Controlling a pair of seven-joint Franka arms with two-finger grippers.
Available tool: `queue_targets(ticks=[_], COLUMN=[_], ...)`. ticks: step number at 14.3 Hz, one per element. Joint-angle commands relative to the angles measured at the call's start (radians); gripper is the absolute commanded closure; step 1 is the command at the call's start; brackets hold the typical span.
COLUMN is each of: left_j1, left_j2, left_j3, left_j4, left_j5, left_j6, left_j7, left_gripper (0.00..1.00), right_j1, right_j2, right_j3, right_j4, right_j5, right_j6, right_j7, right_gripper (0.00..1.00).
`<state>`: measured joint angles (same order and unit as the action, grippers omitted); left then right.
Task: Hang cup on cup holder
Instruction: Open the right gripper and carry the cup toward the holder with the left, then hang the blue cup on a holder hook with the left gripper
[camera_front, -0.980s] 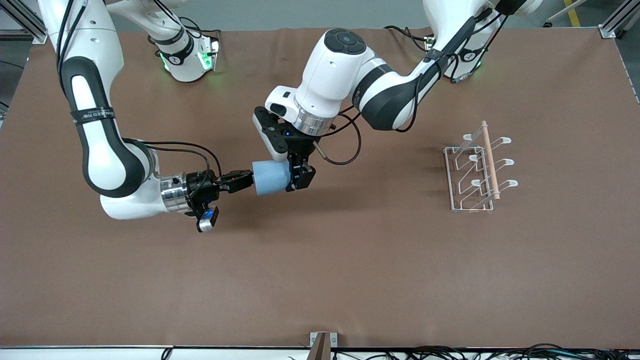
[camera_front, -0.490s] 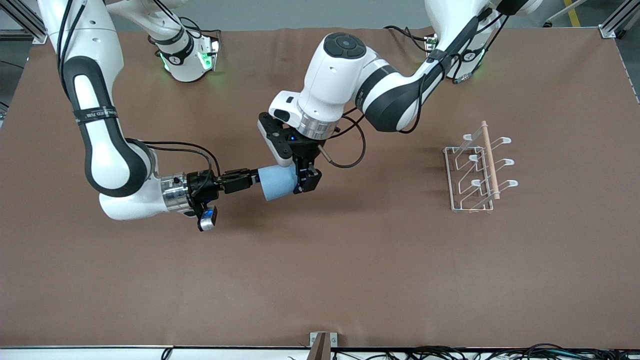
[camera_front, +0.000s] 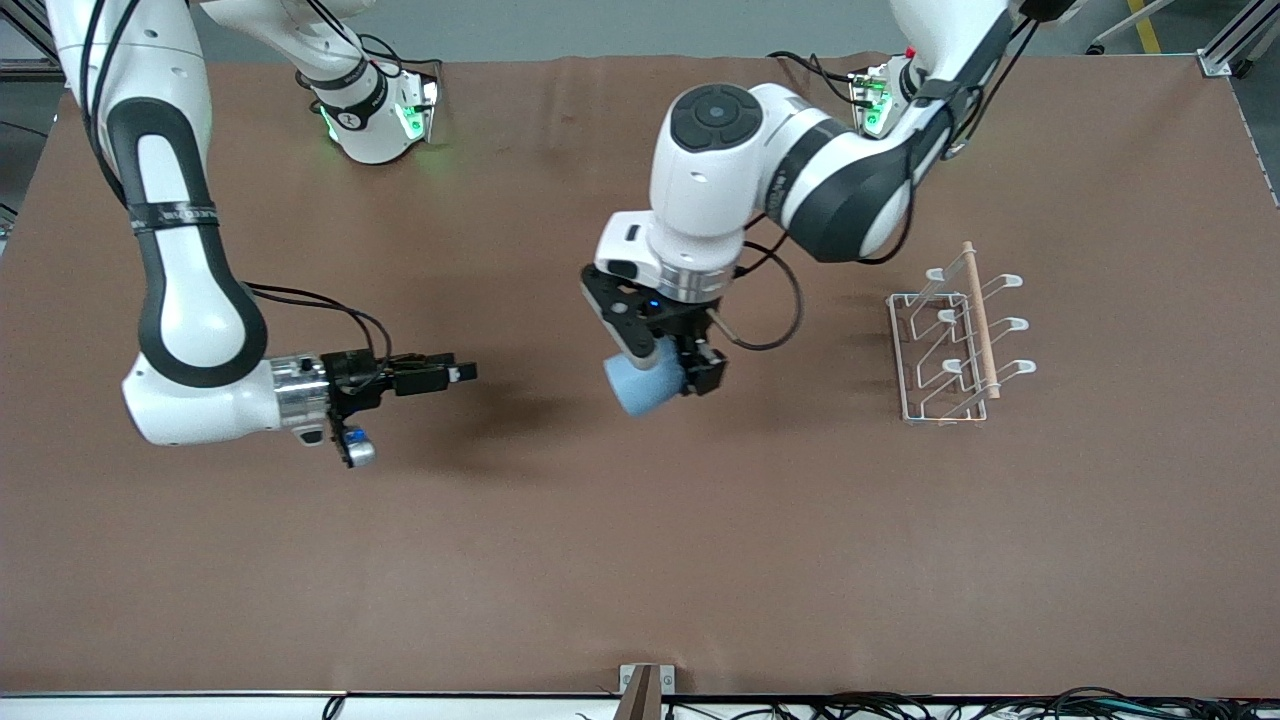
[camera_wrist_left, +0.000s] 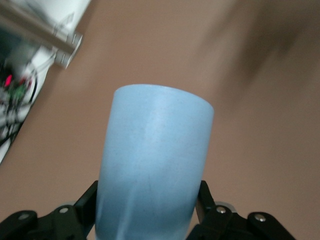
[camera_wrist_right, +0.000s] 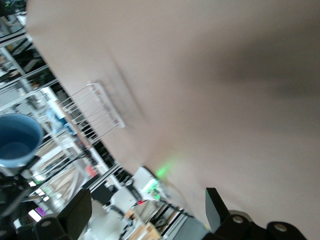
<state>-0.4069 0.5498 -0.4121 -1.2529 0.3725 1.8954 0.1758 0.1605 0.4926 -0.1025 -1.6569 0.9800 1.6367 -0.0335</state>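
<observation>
My left gripper (camera_front: 668, 376) is shut on the light blue cup (camera_front: 637, 386) and holds it tilted above the middle of the table. In the left wrist view the cup (camera_wrist_left: 152, 160) fills the space between the black fingers (camera_wrist_left: 86, 202). The white wire cup holder (camera_front: 950, 340) with its wooden rod stands toward the left arm's end of the table; it also shows in the right wrist view (camera_wrist_right: 97, 111). My right gripper (camera_front: 462, 373) is open and empty, pointing sideways above the table toward the cup, which shows in its wrist view (camera_wrist_right: 17, 140).
The brown table cover (camera_front: 640, 560) spreads wide around both arms. The arm bases with green lights (camera_front: 405, 115) stand at the edge farthest from the front camera. A small bracket (camera_front: 645, 685) sits at the nearest edge.
My right gripper has let go of the cup and drawn back toward its own end. My left gripper has carried the cup toward the cup holder and tilted it.
</observation>
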Motion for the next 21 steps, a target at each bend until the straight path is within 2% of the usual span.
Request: queue_targets(ticks=[1,3,5,6,10,12,13,18,21], left_j1=[0.039,0.081,0.132,0.163,0.188,0.185,0.18,0.172,0.178], left_j2=[-0.037,-0.041,-0.034,-0.036,-0.025,-0.025,-0.025,-0.001,0.013], left_j3=[-0.001,-0.001,0.001,-0.001,-0.001,-0.001,-0.001,-0.001,-0.001], left_j4=[-0.008,-0.014,-0.037,-0.057,-0.074,-0.12,-0.155,-0.281,-0.309], left_j5=[0.063,0.121,0.144,0.185,0.408,0.478,0.515,0.631,0.663], left_j6=[-0.16,-0.299,-0.415,-0.453,-0.662,-0.688,-0.69,-0.697,-0.697], left_j7=[0.031,0.138,0.223,0.244,0.411,0.424,0.424,0.422,0.422], left_gripper=[0.98,0.92,0.92,0.92,0.92,0.92,0.92,0.92,0.92], right_j1=[-0.006,-0.018,-0.019,-0.016,-0.01,-0.006,-0.009,-0.059,-0.076], right_j2=[-0.045,-0.046,-0.06,-0.068,-0.164,-0.242,-0.268,-0.335,-0.335], right_j3=[-0.052,-0.1,-0.161,-0.18,-0.181,-0.172,-0.174,-0.195,-0.195], right_j4=[-0.006,-0.006,0.009,0.032,0.071,0.074,0.075,0.175,0.187], right_j5=[-0.175,-0.253,-0.305,-0.361,-0.662,-0.865,-0.914,-0.928,-0.928], right_j6=[0.008,0.009,0.009,0.009,0.087,0.155,0.16,0.144,0.098], right_j7=[0.009,-0.04,-0.048,-0.048,-0.043,-0.042,-0.04,-0.049,-0.059], right_gripper=[0.0,0.0,0.0,0.0,0.0,0.0,0.0,0.0,0.0])
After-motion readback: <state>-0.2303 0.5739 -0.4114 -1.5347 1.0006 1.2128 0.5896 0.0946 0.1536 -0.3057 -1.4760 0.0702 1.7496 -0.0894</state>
